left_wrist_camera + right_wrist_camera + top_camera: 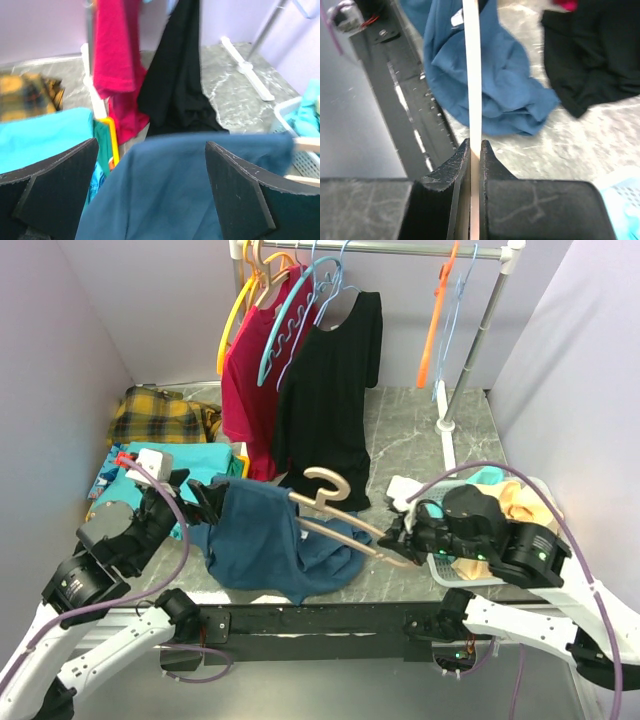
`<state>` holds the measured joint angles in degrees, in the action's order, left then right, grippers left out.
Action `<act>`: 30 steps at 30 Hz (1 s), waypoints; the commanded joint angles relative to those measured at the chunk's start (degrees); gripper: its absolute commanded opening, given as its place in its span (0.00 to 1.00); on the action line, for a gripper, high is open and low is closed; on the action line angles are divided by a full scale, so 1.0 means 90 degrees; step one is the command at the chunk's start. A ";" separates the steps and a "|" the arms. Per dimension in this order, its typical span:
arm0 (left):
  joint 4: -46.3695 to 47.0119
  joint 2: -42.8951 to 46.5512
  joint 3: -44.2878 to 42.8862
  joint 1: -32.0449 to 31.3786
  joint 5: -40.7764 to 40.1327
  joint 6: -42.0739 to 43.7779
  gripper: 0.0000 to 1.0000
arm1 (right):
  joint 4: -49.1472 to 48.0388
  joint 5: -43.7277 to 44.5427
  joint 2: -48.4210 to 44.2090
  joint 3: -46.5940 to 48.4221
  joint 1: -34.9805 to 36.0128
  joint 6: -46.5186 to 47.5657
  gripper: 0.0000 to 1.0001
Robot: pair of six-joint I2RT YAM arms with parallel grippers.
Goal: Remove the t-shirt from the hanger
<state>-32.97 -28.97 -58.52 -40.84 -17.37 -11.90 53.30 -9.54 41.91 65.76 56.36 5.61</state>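
Grey marbled surface [420, 435], pale lilac walls on three sides.

- Clothes rail [400, 248], far side: carries a red shirt [248, 370], a black shirt [335, 390] and spare hangers in yellow [230, 335], light blue [285, 325] and orange [436, 320].
- Plaid cloth [155, 415], far left; turquoise cloth [195, 462] just nearer than it.
- White basket [443, 568], near right, holding turquoise and yellow clothes.
- Blue t-shirt [270, 540], near centre: upper edge raised off the surface, draped over the left part of a wooden hanger [345, 525]; lower part is bunched on the surface. Hook and right arm of the hanger are bare.
- Left claw [205, 498]: released, jaws spread wide at the left upper edge of the t-shirt. In the left wrist view the cloth lies between and beyond the two black fingers [55, 190]; contact cannot be told.
- Right claw [395, 535]: clenched on the bare right arm of the hanger, holding it tilted, hook uppermost. The right wrist view shows the pale wooden arm pinched between the fingertips, running away toward the t-shirt.
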 commanded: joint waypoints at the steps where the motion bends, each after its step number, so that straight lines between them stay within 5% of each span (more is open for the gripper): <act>1: -0.0525 0.0055 0.0213 -0.0013 -0.0437 -0.0736 0.93 | -0.0521 0.0961 -0.0486 0.0487 -0.0012 -0.0154 0.00; 8: -0.0019 0.0455 0.1219 -0.0013 -0.0170 -0.1187 0.78 | -0.0981 0.0972 -0.0643 0.0506 -0.0022 -0.0164 0.00; 22: 0.1611 -0.0570 0.1453 -0.0013 0.0718 -0.0719 0.71 | -0.0932 0.0396 -0.0624 0.0438 -0.0012 -0.0193 0.00; 23: 0.1680 -0.0599 0.1463 -0.0013 0.0748 -0.0699 0.66 | -0.0932 0.0386 -0.0614 0.0428 -0.0012 -0.0203 0.00; 24: 0.1729 -0.0619 0.1473 -0.0013 0.0758 -0.0689 0.42 | -0.0941 0.0367 -0.0594 0.0409 -0.0012 -0.0203 0.00; 27: 0.1818 -0.0706 0.1483 -0.0013 0.0563 -0.0748 0.02 | -0.0951 0.0376 -0.0584 0.0331 -0.0022 -0.0213 0.00; 30: 0.1613 -0.0756 0.1376 -0.0013 0.0202 -0.0767 0.01 | -0.0922 0.0571 -0.0584 0.0243 -0.0012 -0.0261 0.00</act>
<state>-20.64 -35.14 -45.19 -40.84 -12.51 -18.81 50.57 -5.54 36.58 68.05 56.36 4.08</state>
